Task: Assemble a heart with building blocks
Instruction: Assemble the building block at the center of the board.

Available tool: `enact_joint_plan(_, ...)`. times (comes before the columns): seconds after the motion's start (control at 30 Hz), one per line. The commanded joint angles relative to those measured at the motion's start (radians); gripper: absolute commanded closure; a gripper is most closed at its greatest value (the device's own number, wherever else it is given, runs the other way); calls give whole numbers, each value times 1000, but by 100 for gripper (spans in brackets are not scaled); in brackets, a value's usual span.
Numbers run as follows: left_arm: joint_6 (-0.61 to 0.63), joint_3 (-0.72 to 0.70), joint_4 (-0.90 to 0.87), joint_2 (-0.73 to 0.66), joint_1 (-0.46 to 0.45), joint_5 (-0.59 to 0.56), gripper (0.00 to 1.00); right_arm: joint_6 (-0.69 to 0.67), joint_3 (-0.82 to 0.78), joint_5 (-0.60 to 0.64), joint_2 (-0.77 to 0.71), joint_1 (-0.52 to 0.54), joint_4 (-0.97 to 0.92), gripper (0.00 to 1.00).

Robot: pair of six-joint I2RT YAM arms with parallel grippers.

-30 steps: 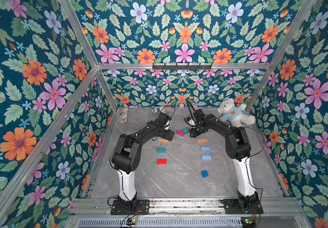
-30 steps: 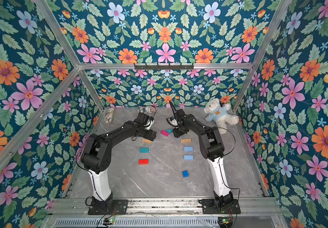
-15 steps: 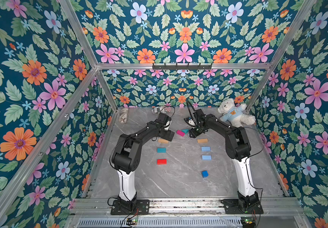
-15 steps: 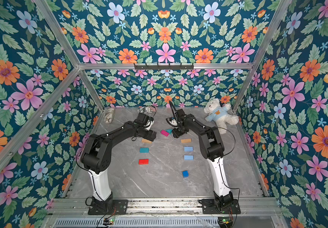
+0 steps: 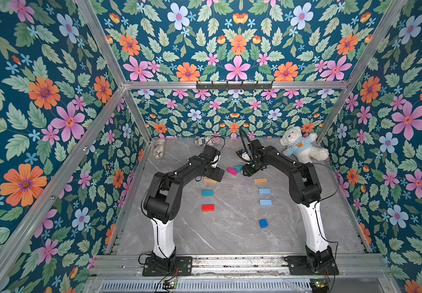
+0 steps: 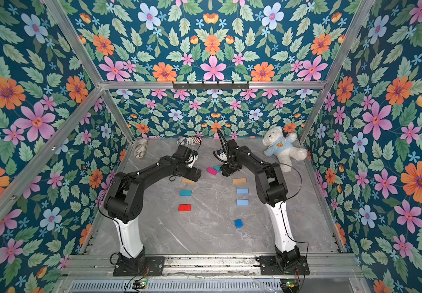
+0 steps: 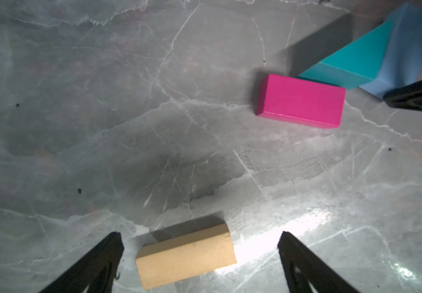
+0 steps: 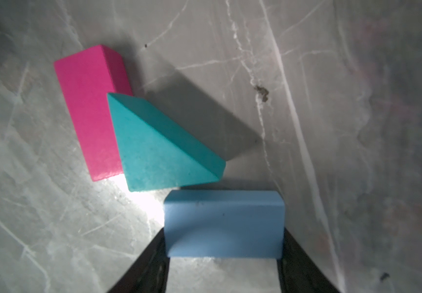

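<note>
The heart point(image 5: 207, 192), part-built. Your right gripper point(image 8: 223, 253) pinches a light blue block point(image 8: 222, 223) just beside the teal triangle point(image 8: 154, 152), which touches the magenta block point(image 8: 88, 109) at the notch. Your left gripper point(image 7: 199, 236) hangs spread wide over a tan block point(image 7: 187, 258), holding nothing. The remaining blocks point(image 5: 208, 207) lie in two lines, apart (gaps show in both top views), and the dark blue cube point(image 5: 263, 223) sits under the right line, not at the tip. Left for you: place the held block, close the gaps, centre the cube.
</note>
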Motion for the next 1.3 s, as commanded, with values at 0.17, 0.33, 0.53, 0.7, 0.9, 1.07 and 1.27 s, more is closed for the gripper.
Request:
enact_joint_plan(0.17, -6, 10, 1, 2, 4, 0, 1, -20, 13, -18, 15, 8, -19, 49)
enact_joint_plan(0.33, -6, 13, 1, 3, 5, 0, 1, -19, 20, -19, 22, 8, -20, 49)
enact_joint_plan(0.53, -6, 16, 1, 6, 8, 2, 1, -15, 33, -19, 34, 9, -26, 48)
enact_joint_plan(0.7, -7, 19, 0, 8, 8, 3, 1, -13, 32, -18, 38, 10, -29, 47)
enact_joint_plan(0.9, -7, 20, -1, 9, 9, 4, 1, -13, 31, -22, 42, 9, -37, 46)
enact_joint_plan(1.07, -9, 21, -3, 9, 8, 5, 1, -11, 27, -24, 43, 10, -45, 32)
enact_joint_plan(1.27, -10, 20, -7, 6, 9, 5, 1, -11, 9, -37, 28, 9, -48, 1)
